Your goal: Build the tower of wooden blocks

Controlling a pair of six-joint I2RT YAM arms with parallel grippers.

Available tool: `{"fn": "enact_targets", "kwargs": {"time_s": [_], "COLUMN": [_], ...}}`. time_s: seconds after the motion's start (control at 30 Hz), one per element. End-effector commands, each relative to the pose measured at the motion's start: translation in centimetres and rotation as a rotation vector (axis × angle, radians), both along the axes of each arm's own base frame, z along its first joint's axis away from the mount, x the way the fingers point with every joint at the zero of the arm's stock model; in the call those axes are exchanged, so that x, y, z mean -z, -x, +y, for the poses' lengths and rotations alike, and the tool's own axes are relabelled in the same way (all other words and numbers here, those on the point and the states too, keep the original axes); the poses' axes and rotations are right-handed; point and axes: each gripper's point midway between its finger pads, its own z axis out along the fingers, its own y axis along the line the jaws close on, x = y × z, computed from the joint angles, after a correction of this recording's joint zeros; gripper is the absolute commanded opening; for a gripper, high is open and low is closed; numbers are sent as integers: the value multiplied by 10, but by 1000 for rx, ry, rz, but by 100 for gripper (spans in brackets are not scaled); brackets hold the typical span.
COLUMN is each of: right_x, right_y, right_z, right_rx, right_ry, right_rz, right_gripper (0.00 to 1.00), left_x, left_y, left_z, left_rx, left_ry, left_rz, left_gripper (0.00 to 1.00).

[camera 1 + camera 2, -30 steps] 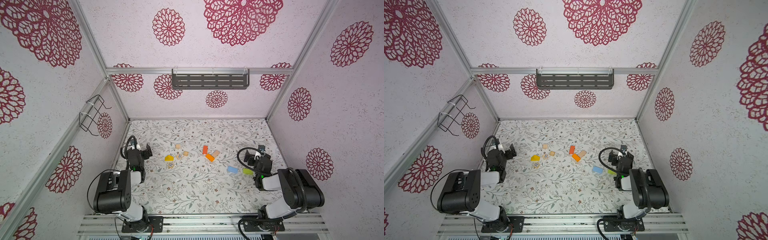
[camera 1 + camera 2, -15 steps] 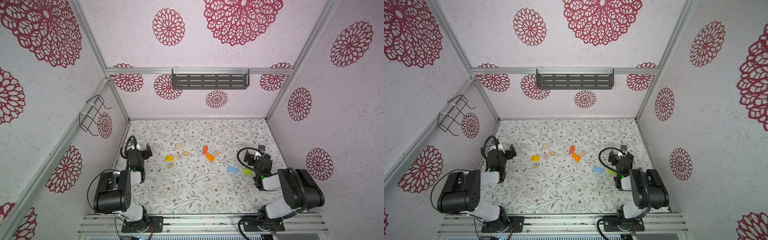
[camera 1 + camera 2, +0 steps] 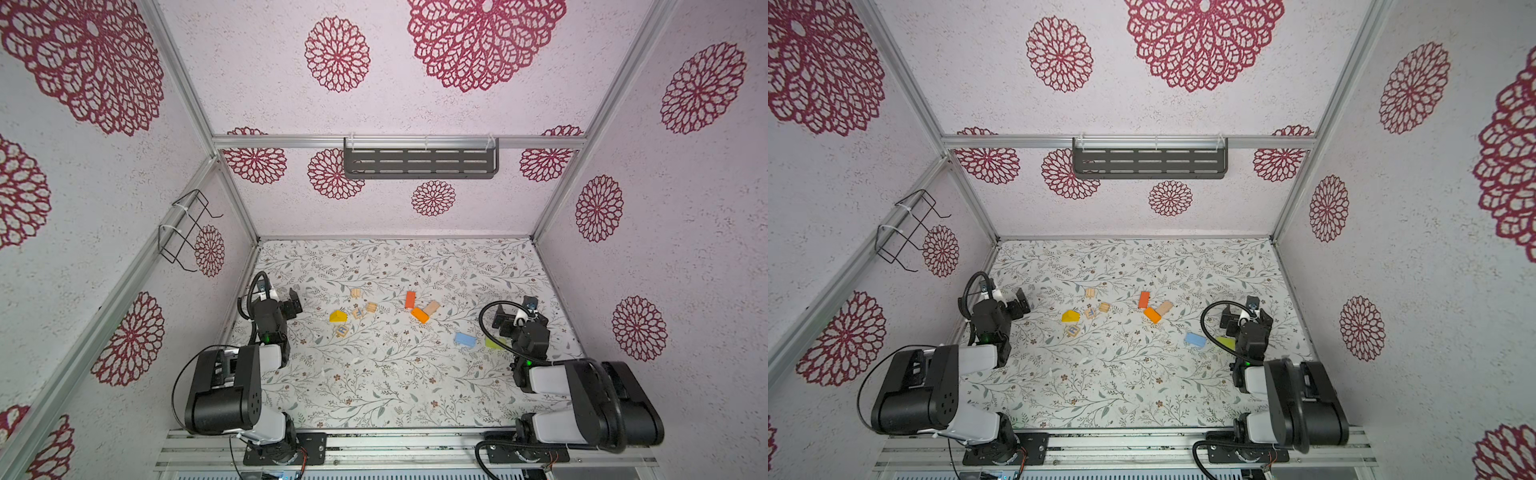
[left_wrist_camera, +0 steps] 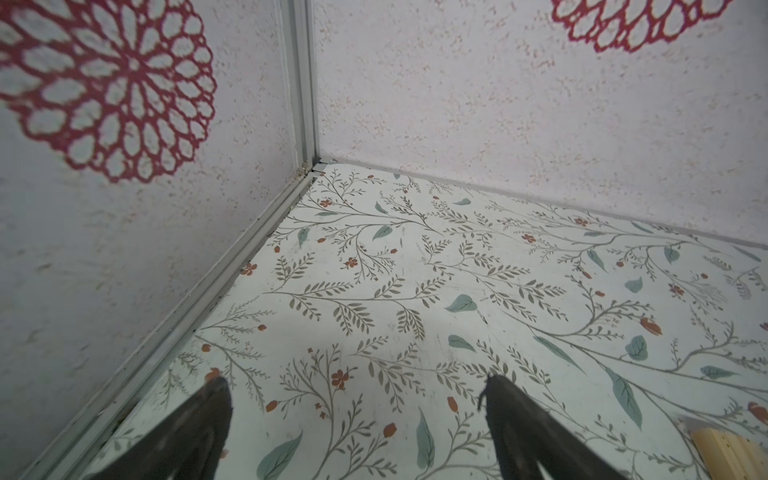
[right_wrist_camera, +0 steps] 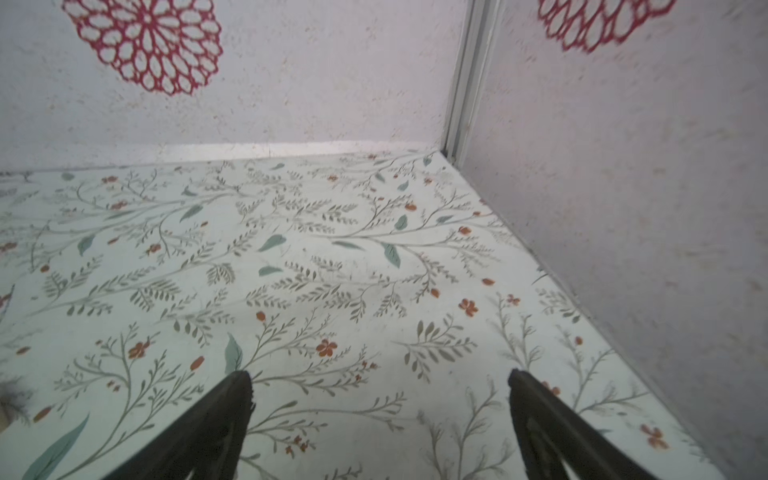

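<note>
Blocks [image 3: 419,314] lie scattered about the middle of the desk [image 3: 374,386], none stacked. The green block [image 3: 1225,343] sits partly behind the right arm's cable [image 3: 1201,322]. Left gripper [image 4: 355,382] and right gripper [image 5: 380,374] stand apart, empty, at the sides. Shelf [image 3: 419,163] and wire rack [image 3: 187,228] hang on the walls.

Nothing legible; the printed cube [image 3: 341,331] bears perhaps a blue letter.

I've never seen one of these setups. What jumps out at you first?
Big crimson flower medallions cover the pale walls. On the floral table small coloured wood blocks lie scattered, none stacked: a yellow roof-shaped block left of centre, a blue block toward the right.
</note>
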Motion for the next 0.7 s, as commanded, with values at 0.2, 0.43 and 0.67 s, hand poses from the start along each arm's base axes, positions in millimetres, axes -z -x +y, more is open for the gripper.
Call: {"fn": "enact_targets", "kwargs": {"time_s": [0.2, 0.43, 0.67], "right_x": [-84, -108, -96], "right_y": [9, 16, 19], "right_z": [3, 51, 107], "right_rx": [26, -127, -206], "right_ry": [-163, -278, -273], "right_rz": [61, 313, 481], "right_gripper": [99, 93, 77], "left_x": [-119, -140, -118], "left_y": [-2, 23, 54], "left_z": [-22, -101, -148], "left_rx": [-12, 107, 165], "left_ry": [164, 269, 276], "left_rz": [26, 203, 318], "left_gripper": [97, 97, 97]}}
